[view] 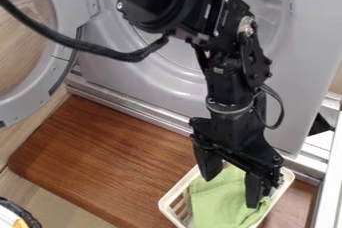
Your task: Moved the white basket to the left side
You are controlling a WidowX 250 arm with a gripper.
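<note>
Toward the bottom right of the camera view, the white basket (177,203) rests on the brown wooden board, with a green cloth (217,202) lying inside it. My gripper (232,192) hangs down over the basket, its two fingers spread apart above the cloth. The left finger is over the basket's back left part, the right finger near its right side. Whether either finger touches the cloth or the rim, I cannot tell.
The wooden board (100,157) extends left of the basket. Behind it stands a grey machine front (300,47) with a round opening and a metal ledge. Its round door (63,67) hangs open at the upper left. A dark-rimmed object (27,216) is at the lower left corner.
</note>
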